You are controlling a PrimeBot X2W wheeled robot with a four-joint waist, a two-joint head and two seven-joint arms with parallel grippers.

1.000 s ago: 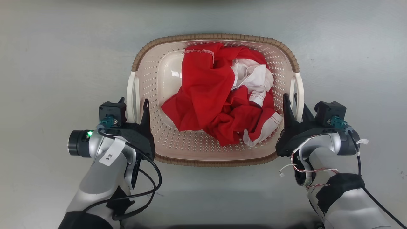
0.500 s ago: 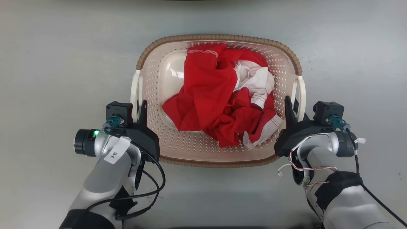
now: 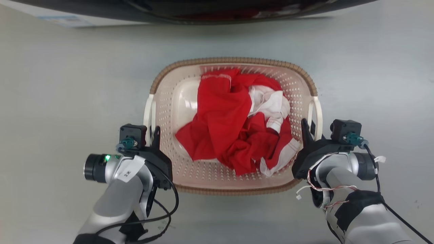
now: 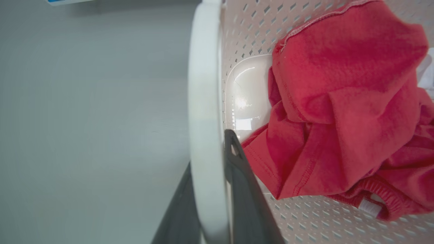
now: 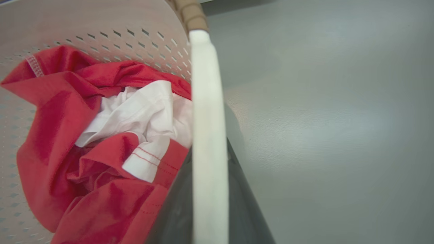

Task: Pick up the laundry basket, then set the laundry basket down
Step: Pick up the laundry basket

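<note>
Left gripper (image 3: pixel 151 130): one finger on each side of the left white handle (image 3: pixel 148 110), pinching it.
Laundry basket (image 3: pixel 234 61): level between the two arms, over the grey floor (image 3: pixel 61 101); I cannot tell whether it rests there or hangs just above.
Red garment (image 3: pixel 220 115): crumpled inside the basket, middle to right.
White garment (image 3: pixel 271 101): tucked among the red folds, toward the right wall.
Right gripper (image 3: pixel 308 124): clamped on the right white handle (image 3: pixel 318 112), one finger inside, one outside.
</note>
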